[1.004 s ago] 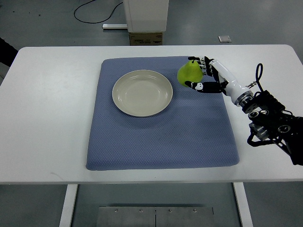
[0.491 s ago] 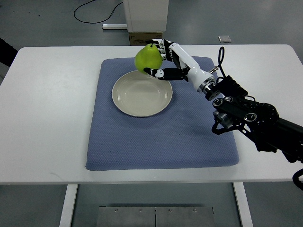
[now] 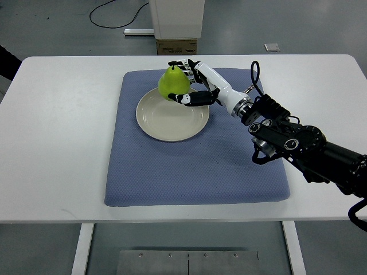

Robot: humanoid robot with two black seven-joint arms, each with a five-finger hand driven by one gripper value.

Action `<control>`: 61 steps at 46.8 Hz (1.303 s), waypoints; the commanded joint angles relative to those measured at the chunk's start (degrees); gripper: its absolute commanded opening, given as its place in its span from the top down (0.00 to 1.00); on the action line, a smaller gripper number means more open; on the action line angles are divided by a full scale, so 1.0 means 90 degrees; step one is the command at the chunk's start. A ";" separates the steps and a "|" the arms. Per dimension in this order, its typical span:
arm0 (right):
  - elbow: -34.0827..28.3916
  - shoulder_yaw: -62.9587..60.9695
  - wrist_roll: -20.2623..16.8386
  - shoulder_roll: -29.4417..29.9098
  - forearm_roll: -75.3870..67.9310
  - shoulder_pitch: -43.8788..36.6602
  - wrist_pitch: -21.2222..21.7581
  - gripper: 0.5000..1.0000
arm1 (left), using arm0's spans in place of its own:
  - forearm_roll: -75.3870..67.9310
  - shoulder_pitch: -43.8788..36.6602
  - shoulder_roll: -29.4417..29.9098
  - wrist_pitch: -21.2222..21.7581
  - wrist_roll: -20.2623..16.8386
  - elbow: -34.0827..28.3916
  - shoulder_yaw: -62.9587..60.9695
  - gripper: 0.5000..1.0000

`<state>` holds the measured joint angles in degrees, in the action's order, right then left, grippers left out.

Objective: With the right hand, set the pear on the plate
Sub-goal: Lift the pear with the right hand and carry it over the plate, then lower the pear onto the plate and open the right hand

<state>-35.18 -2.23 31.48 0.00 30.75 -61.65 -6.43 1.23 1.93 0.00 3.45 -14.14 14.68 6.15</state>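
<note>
Top view: I see my right hand (image 3: 192,83) with its black-and-white fingers wrapped around the green pear (image 3: 174,83), holding it stem-up over the far rim of the round cream plate (image 3: 172,114). I cannot tell whether the pear touches the plate. The plate sits on a blue textured mat (image 3: 195,166) spread across the white tabletop (image 3: 57,143).

The right arm (image 3: 298,143) comes in from the right edge and reaches toward the far rim of the plate (image 3: 172,117). Its hand (image 3: 192,83) is over that rim, with the fingers (image 3: 192,98) curled around the pear (image 3: 174,83), thumb on its near side.
</note>
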 commanded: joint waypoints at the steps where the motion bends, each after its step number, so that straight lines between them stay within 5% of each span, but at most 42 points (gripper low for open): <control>1: -0.0017 0.0198 -0.0041 0.0000 0.0001 0.0043 0.0001 1.00 | 0.0000 0.0000 0.0000 -0.0002 -0.0001 0.0000 0.0000 0.00; 36: -0.0076 0.0521 -0.0099 0.0000 -0.0019 0.0288 0.0001 1.00 | 0.0000 0.0000 0.0000 -0.0002 -0.0001 0.0000 0.0000 0.00; 38: -0.0076 0.0521 -0.0099 0.0000 -0.0019 0.0288 0.0001 0.10 | 0.0000 0.0000 0.0000 -0.0002 -0.0001 0.0000 0.0000 0.00; 39: -0.0076 0.0511 -0.0090 0.0000 -0.0028 0.0297 0.0011 0.00 | 0.0000 0.0000 0.0000 -0.0002 -0.0001 0.0000 0.0000 0.00; 61: -0.0046 0.0492 -0.0070 0.0000 -0.0028 0.0405 0.0001 0.00 | 0.0000 0.0000 0.0000 -0.0002 -0.0001 0.0000 0.0000 0.00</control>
<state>-35.70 2.21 30.86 0.00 30.54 -58.03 -6.33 1.23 1.93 0.00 3.43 -14.13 14.68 6.15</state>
